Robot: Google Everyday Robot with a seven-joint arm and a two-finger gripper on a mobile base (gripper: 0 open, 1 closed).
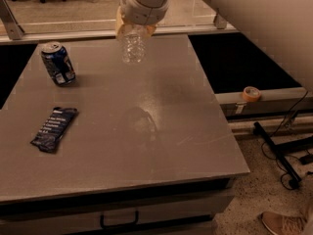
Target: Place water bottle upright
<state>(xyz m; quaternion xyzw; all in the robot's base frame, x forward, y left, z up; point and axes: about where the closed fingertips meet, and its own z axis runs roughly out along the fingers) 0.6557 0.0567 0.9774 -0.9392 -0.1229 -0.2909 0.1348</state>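
The water bottle is clear and ribbed. It hangs tilted from my gripper, bottom end down, over the far middle of the grey table. Its cap and top are hidden inside the gripper. The tan fingers are shut around the bottle's upper part. The bottle appears to be held above the tabletop, with a dark shadow on the surface nearer to me. My white arm fills the top right of the view.
A blue soda can stands at the far left of the table. A dark snack packet lies flat at the left. A tape roll sits on a ledge right of the table. Cables and a shoe are on the floor at right.
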